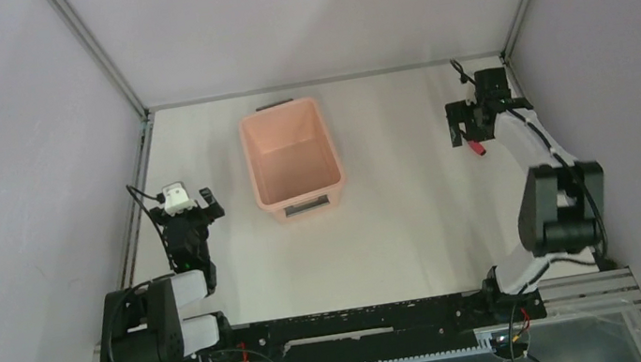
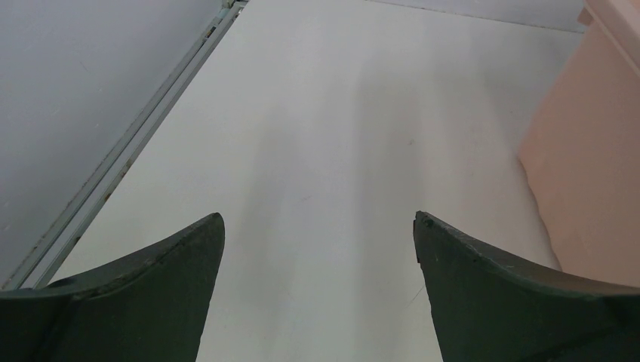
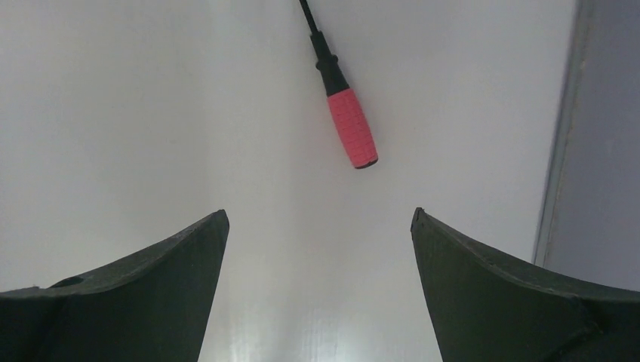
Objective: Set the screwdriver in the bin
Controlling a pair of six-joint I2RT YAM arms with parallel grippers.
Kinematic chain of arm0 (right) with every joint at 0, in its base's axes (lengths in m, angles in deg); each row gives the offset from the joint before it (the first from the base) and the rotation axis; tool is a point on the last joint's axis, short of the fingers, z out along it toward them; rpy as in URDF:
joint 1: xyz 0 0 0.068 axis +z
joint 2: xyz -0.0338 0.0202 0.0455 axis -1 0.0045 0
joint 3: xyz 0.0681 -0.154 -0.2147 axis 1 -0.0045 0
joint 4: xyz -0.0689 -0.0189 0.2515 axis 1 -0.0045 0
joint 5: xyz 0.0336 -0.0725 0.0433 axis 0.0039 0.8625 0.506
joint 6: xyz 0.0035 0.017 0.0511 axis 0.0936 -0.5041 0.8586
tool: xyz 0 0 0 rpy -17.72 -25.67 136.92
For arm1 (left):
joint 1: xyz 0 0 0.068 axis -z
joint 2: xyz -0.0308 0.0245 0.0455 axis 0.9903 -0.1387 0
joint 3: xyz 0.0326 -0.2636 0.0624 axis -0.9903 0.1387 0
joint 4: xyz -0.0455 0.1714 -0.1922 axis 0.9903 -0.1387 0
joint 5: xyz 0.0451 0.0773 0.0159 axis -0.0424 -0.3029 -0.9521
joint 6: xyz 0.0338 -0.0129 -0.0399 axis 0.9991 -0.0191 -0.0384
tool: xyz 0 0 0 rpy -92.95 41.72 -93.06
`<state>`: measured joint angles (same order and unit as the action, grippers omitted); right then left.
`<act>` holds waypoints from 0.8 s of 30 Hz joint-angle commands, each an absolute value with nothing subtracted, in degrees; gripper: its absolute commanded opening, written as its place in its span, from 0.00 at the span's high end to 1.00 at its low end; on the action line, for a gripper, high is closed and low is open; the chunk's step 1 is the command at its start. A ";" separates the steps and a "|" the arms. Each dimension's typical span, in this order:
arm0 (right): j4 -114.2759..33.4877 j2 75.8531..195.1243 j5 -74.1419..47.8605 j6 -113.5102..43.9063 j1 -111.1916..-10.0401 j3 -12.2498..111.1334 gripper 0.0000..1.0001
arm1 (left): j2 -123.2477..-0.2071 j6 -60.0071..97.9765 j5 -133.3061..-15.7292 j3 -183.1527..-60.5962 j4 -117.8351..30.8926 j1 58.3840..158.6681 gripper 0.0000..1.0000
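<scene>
Right claw wide, screwdriver ahead — shaft away

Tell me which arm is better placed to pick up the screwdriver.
The right arm. Its open right gripper hovers just short of the screwdriver, which lies on the table. The left gripper is beyond the bin, on the other side.

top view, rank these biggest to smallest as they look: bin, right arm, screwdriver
1. right arm: it covers clearly more of the view than the bin.
2. bin.
3. screwdriver: by far the smallest, with only its red handle showing clearly.
</scene>
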<state>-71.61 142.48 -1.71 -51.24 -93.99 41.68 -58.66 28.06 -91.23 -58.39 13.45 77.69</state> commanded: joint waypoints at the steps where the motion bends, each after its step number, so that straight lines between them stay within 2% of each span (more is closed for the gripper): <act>1: -72.11 149.86 -4.52 -60.24 -96.97 46.45 0.00 | -58.30 29.08 -91.46 -60.61 15.15 78.07 0.00; 12: -70.39 166.13 -9.36 -63.88 -100.81 57.52 0.01 | -58.30 29.07 -91.45 -60.63 15.16 78.07 0.00; 16: -74.89 172.33 -12.23 -63.17 -101.08 63.57 0.11 | -58.34 29.11 -91.47 -60.62 15.16 78.07 0.00; 19: -75.26 174.42 -12.93 -61.58 -101.08 63.58 0.16 | -58.34 29.07 -91.42 -60.61 15.16 78.07 0.00; 21: -74.98 175.17 -12.97 -60.64 -101.08 62.54 0.24 | -58.30 29.11 -91.47 -60.66 15.16 78.07 0.00; 23: -75.11 175.38 -12.63 -59.88 -101.12 61.73 0.40 | -58.26 29.09 -91.42 -60.62 15.15 78.07 0.00; 24: -75.30 175.12 -12.65 -59.52 -101.16 61.36 0.55 | -58.30 29.07 -91.41 -60.61 15.16 78.07 0.00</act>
